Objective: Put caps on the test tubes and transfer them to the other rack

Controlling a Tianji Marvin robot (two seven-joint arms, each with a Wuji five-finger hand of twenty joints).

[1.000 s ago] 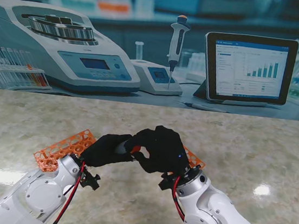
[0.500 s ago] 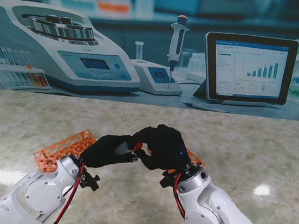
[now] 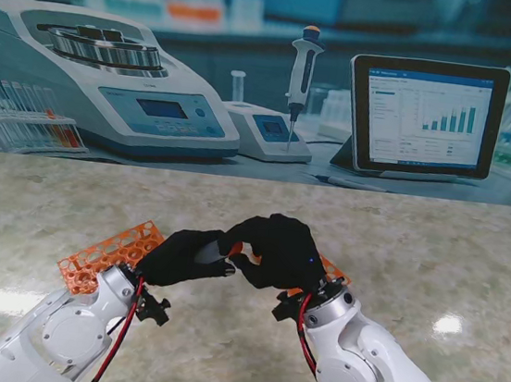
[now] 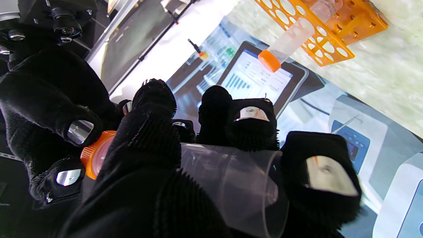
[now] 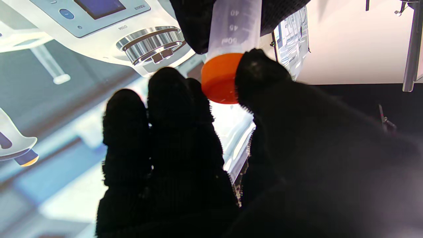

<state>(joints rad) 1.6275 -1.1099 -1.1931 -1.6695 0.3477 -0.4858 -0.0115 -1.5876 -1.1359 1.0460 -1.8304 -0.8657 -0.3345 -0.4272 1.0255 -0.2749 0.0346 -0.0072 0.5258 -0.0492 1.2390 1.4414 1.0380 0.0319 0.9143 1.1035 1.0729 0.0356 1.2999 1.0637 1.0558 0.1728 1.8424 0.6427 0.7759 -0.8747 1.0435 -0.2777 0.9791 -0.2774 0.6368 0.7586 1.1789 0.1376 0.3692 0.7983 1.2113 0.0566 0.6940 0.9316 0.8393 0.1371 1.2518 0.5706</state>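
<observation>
Two black-gloved hands meet at the table's centre: the left hand wraps its fingers round a clear plastic test tube, and the right hand, at its three o'clock, pinches the tube's ribbed orange screw cap. Printed marks 40, 45 and 50 read along the tube wall in the right wrist view. One orange perforated rack shows at nine o'clock of the hands; a second orange rack is mostly hidden behind the right hand. One more capped tube stands in a rack. Tablet text is too small to read.
</observation>
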